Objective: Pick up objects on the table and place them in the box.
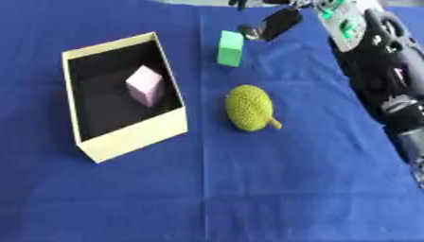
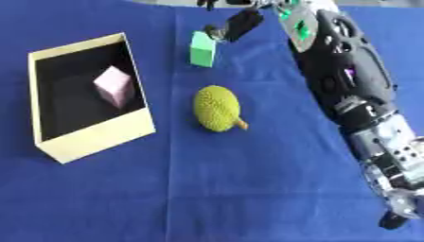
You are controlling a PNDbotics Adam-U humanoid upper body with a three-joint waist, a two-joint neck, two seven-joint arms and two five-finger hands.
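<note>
Jackfruit toy (image 1: 248,108) lies nearer than the right hand (image 2: 240,22), whose fingers look relaxed and empty, just beside the green block (image 1: 230,47). Block stands right of the box (image 1: 132,137) holding a pink cube (image 1: 145,85). Best to straddle the block squarely before closing.

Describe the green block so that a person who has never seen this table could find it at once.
Start at the cream cardboard box with a black inside on the blue tablecloth. To its right lies a bumpy yellow-green fruit; beyond the fruit stands the smooth green rectangular block, by the right hand. It alone is green and flat-sided.
</note>
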